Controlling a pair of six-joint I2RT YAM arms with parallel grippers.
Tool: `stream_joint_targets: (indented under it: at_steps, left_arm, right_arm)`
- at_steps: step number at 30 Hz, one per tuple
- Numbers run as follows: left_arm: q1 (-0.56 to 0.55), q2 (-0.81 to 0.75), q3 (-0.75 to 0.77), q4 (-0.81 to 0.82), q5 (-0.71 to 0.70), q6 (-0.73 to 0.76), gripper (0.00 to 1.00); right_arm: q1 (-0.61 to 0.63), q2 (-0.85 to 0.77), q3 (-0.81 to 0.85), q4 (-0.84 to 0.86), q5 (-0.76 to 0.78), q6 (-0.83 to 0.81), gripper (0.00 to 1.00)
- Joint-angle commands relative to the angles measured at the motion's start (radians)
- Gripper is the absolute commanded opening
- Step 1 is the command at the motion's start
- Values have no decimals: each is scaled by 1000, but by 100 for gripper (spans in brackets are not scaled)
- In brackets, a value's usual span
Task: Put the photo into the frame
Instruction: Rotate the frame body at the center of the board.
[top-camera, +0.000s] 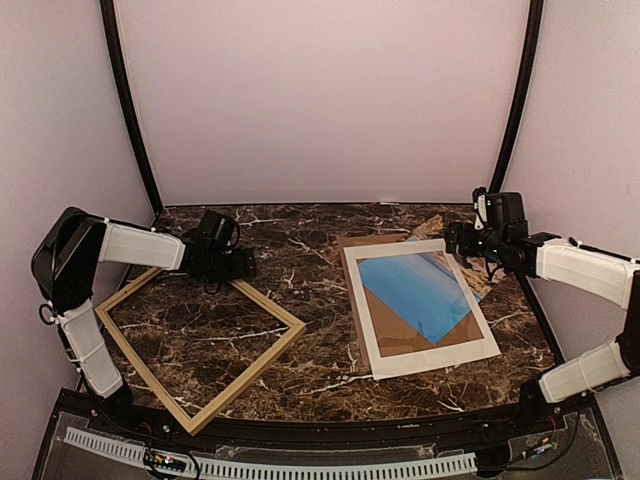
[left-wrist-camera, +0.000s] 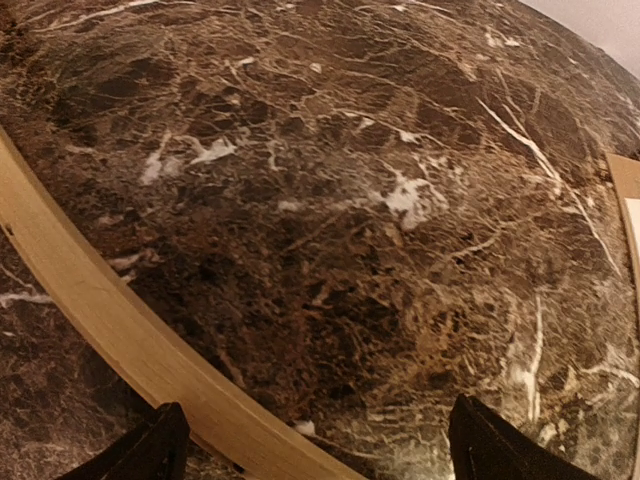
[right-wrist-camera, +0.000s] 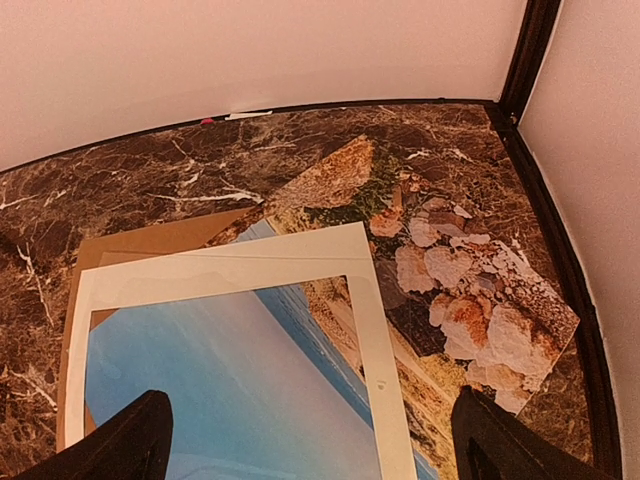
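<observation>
The frame of thin light wood lies flat and turned like a diamond on the left of the marble table. My left gripper is open and low over its far corner. In the left wrist view one rail runs beside the left finger. The photo lies at the right under a white mat, its blue sky showing through the window. Its rocky end sticks out past the mat. My right gripper is open and empty above that far end.
A brown cardboard backing lies under the mat and photo and shows in the right wrist view. Pale walls with dark corner posts close the table at the back and sides. The right table edge is close to the photo.
</observation>
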Motion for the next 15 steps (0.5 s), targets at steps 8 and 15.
stream_joint_targets:
  at_steps: [8, 15]
  left_arm:
    - [-44, 94, 74, -126, -85, -30, 91]
    - [-63, 51, 28, -140, -185, -57, 91]
  right_arm:
    - [9, 5, -30, 55, -9, 12, 99]
    - [9, 27, -36, 70, -20, 17, 99]
